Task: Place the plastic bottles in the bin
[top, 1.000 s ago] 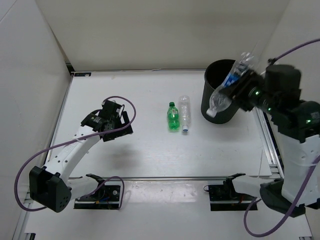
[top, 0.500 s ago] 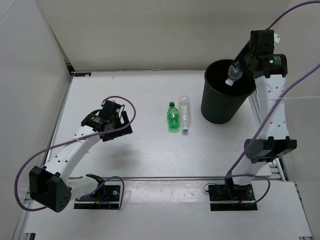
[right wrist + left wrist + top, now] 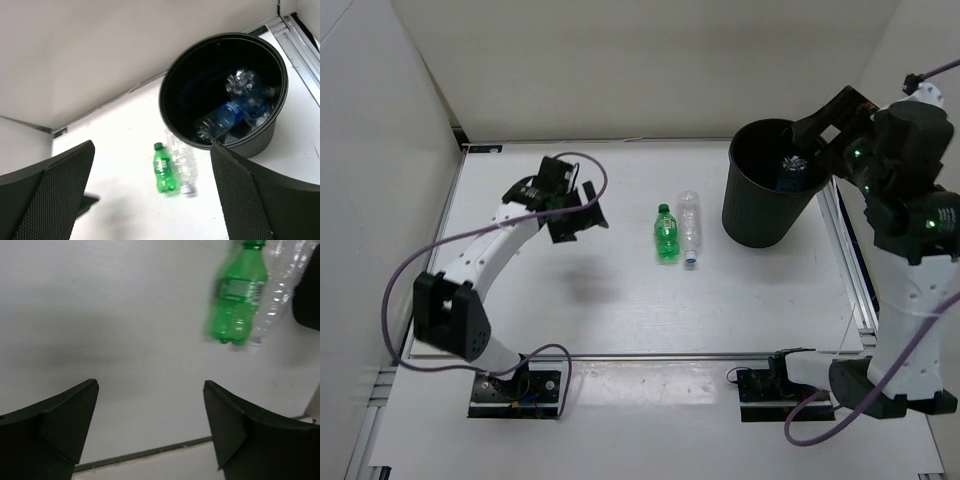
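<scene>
A green bottle point(image 3: 666, 235) and a plain clear bottle point(image 3: 691, 226) lie side by side mid-table, left of the tall black bin point(image 3: 752, 210). Inside the bin, the right wrist view shows a blue-labelled bottle point(image 3: 225, 117) and another clear bottle point(image 3: 245, 85) behind it. My right gripper point(image 3: 812, 148) hovers open and empty above the bin's rim point(image 3: 172, 85). My left gripper point(image 3: 585, 213) is open and empty, above the table to the left of the green bottle. The left wrist view shows the green bottle point(image 3: 237, 297) and the clear one point(image 3: 277, 290) ahead, beyond the spread jaws.
White walls close in the table at the back and left. A metal rail point(image 3: 850, 270) runs along the right edge beside the bin. The arm bases and purple cables point(image 3: 520, 385) sit at the near edge.
My right gripper swung over the bin, opened and let go of the blue-labelled bottle, which now lies inside. My left gripper moved farther back and right, toward the two bottles on the table.
</scene>
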